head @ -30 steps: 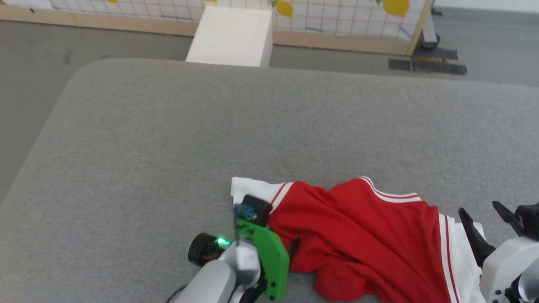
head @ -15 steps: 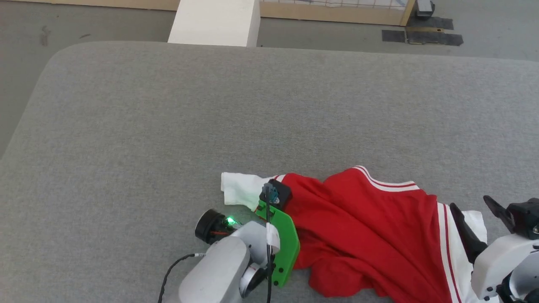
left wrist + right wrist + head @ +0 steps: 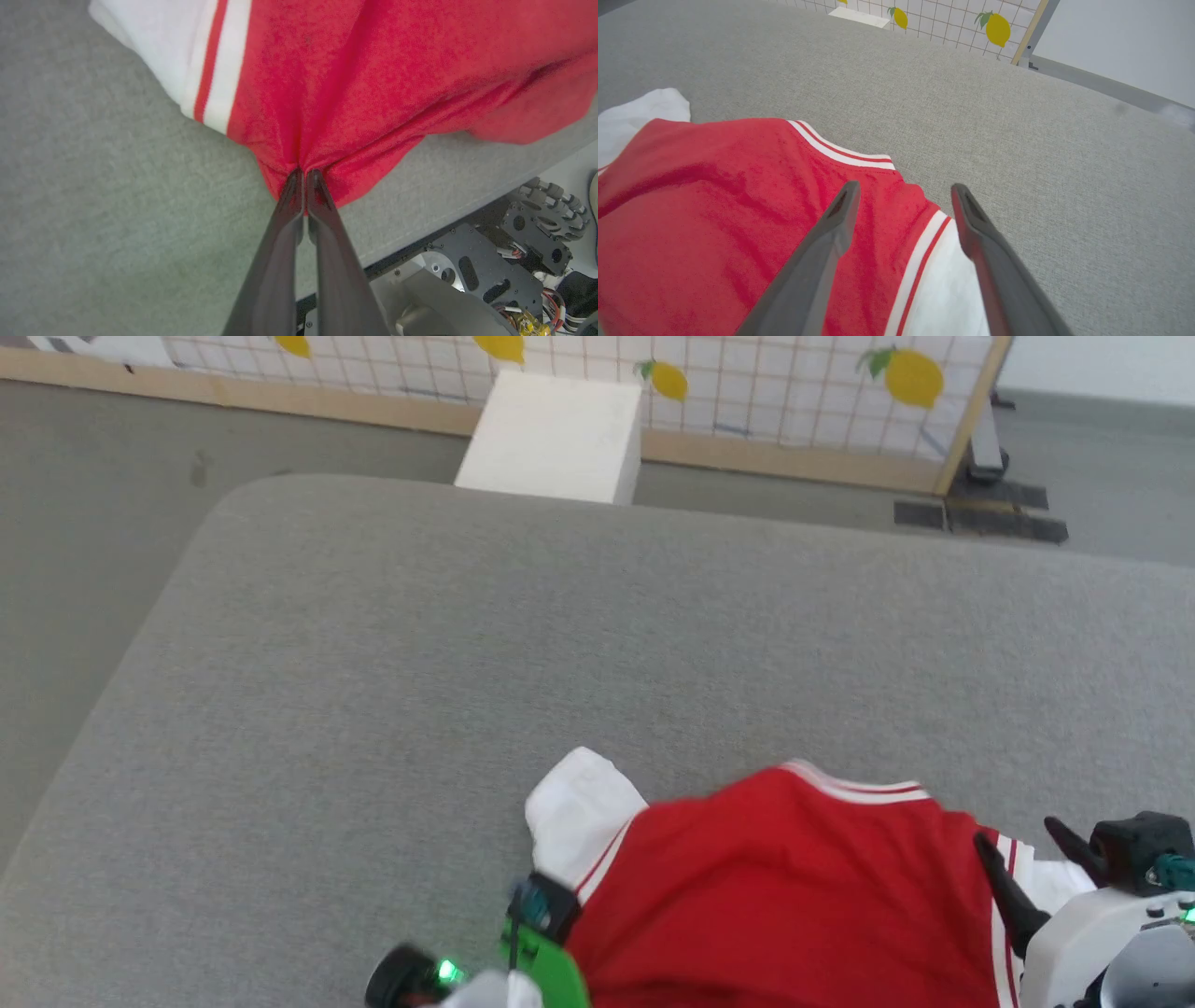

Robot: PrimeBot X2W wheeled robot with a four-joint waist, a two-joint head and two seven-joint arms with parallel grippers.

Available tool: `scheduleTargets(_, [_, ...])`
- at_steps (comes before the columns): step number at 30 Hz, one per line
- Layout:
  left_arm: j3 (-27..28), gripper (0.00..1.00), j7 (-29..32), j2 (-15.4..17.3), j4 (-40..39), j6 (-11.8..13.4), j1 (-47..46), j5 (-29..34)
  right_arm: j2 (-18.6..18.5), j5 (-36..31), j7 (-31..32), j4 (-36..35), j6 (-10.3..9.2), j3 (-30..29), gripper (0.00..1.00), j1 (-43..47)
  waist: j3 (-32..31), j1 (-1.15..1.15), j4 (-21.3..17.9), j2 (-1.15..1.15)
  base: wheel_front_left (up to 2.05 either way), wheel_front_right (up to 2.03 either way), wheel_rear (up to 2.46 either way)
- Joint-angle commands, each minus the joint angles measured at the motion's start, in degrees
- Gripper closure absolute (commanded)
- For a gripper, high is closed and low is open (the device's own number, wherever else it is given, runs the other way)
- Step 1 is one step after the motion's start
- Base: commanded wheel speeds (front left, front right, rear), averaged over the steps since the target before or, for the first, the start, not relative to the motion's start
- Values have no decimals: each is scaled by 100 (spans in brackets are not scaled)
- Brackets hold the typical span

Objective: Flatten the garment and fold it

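Note:
The garment point(image 3: 775, 887), a red T-shirt with white sleeves and striped trim, lies at the near edge of the grey table, back side up. Its one white sleeve point(image 3: 579, 812) sticks out to the left. In the left wrist view my left gripper point(image 3: 302, 173) is shut on a bunched bit of the red fabric point(image 3: 373, 84), which fans out taut from the tips. My right gripper point(image 3: 1032, 859) is open and hovers well above the striped seam at the other white sleeve point(image 3: 943, 289), with one finger over the red cloth and one over the white.
The grey padded table point(image 3: 560, 635) stretches far beyond and left of the shirt. A white box point(image 3: 555, 434) and a lemon-print lattice panel point(image 3: 794, 383) stand past its far edge. My wheeled base point(image 3: 514, 242) shows beneath the table's near edge.
The head camera has shifted. My left gripper has pulled the red fabric toward the near edge, so the wrinkled body now looks smooth and taut. The right gripper stays open beside the sleeve.

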Motion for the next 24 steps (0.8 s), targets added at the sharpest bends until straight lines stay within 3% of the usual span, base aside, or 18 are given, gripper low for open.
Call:
scheduleTargets(1, [-21,100,184,177,-168,51,296,-78,54,-33,-32,46,-8,25,0,68,-339,0,287,0,0,0,0])
scheduleTargets(5, [-71,100,461,489,-550,153,799,-134,132,-58,-38,123,-8,85,0,120,-451,0,311,0,0,0,0])
scheduleTargets(6, [-56,57,433,520,-620,189,860,-130,142,-61,-43,140,-8,98,0,129,-468,0,307,0,0,0,0])
scheduleTargets(7, [-8,0,331,541,-712,250,903,-112,149,-62,-49,155,-8,112,0,141,-480,0,300,0,0,0,0])
scheduleTargets(11, [274,0,-229,525,-1049,409,844,-89,149,-48,-59,155,-8,85,0,193,-487,0,233,0,0,0,0])
scheduleTargets(15, [599,0,-760,556,-1293,402,528,-91,157,-58,-39,91,-8,65,0,194,-399,0,52,0,0,0,0])
scheduleTargets(18, [736,0,-852,613,-1269,309,203,-118,187,-61,1,18,-8,56,0,188,-282,0,-117,0,0,0,0])
scheduleTargets(24, [619,0,-669,573,-370,40,-765,34,187,-53,120,-149,-8,27,0,195,161,0,-502,0,0,0,0])
